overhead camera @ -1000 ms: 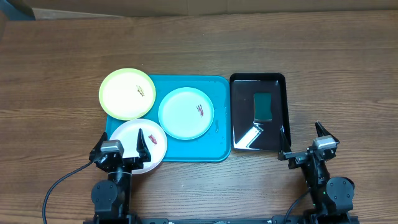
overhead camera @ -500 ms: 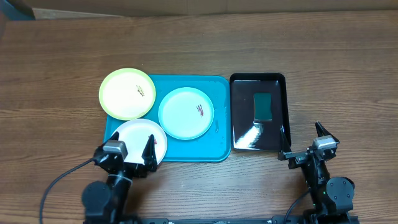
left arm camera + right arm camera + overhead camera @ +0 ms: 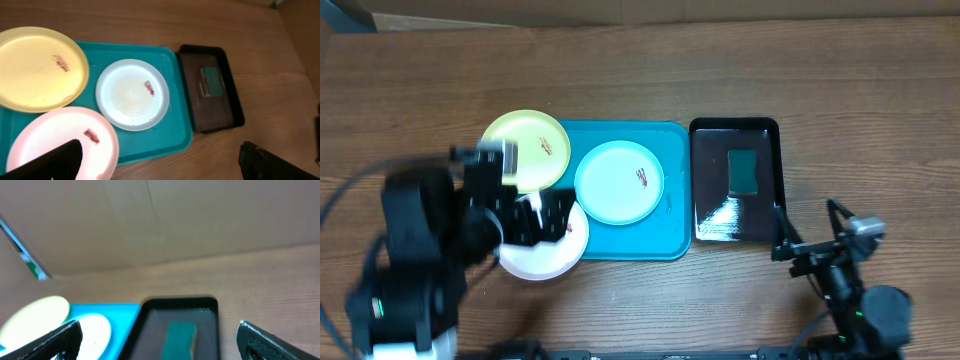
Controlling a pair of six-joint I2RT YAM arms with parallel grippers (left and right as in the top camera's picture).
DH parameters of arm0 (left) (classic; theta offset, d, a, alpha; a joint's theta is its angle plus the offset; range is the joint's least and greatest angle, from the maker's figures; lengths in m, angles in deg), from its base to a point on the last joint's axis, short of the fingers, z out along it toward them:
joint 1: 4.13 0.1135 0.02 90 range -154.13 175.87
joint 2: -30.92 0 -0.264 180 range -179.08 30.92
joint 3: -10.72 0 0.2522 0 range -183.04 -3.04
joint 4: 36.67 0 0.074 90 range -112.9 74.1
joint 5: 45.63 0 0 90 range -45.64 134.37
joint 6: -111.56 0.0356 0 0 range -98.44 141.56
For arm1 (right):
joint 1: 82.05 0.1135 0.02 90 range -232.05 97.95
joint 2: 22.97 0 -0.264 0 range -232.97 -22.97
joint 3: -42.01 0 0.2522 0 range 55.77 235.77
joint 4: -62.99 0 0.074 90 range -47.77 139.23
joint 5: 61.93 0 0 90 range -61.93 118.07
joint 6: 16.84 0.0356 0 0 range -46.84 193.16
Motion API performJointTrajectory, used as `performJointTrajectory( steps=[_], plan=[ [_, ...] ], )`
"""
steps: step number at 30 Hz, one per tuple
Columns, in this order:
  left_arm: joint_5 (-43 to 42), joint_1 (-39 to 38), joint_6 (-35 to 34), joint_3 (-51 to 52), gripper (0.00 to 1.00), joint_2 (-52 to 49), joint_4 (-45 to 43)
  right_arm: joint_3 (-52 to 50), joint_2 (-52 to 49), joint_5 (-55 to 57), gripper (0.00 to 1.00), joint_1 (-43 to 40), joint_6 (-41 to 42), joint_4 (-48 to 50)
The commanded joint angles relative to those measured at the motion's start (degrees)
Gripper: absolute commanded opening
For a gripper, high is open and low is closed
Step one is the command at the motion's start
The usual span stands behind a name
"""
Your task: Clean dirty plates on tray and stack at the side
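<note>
The yellow-green plate point(image 3: 525, 140) lies at the turquoise tray's point(image 3: 630, 240) far left corner, slightly over its edge. The pale blue plate point(image 3: 620, 181) sits mid-tray. The white plate point(image 3: 548, 258) lies at the near left corner. Each has a small red smear. My left gripper point(image 3: 540, 220) is open and empty, raised over the white plate's far edge. The left wrist view shows the yellow-green plate point(image 3: 40, 67), pale blue plate point(image 3: 132, 95), white plate point(image 3: 60, 140) and tray point(image 3: 175, 125), with the open left gripper point(image 3: 162, 167). My right gripper point(image 3: 810, 228) is open and empty, near the front edge.
A glossy black tray point(image 3: 710, 180) with a green sponge point(image 3: 744, 171) stands right of the turquoise tray. It shows in the right wrist view point(image 3: 180, 301) with the sponge point(image 3: 180, 335) ahead of my right gripper point(image 3: 160, 345). Bare wooden table lies all around.
My left arm has risen from the front edge and swung forward over the white and yellow-green plates. My right arm has shifted slightly. The plates have not moved.
</note>
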Motion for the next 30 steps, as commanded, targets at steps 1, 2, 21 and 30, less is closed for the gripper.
performJointTrajectory(
  steps=[1,2,21,30],
  plan=[
    [-4.68,0.2,1.53,-5.9,1.0,-6.73,1.49,14.36,-7.52,-0.37,1.0,-0.22,1.7,-4.35],
    [-4.7,0.2,1.53,-6.21,1.0,-8.37,1.05,18.4,-10.8,-0.37,1.0,-0.22,1.7,-7.21],
    [-4.48,0.2,1.53,-6.23,1.0,-39.34,1.03,61.66,-61.55,-14.93,1.0,-0.22,3.1,-45.7],
    [-4.48,0.2,1.53,-6.23,1.0,-51.32,0.66,61.55,-67.36,-13.94,0.98,-0.2,3.02,-47.25]
  ],
)
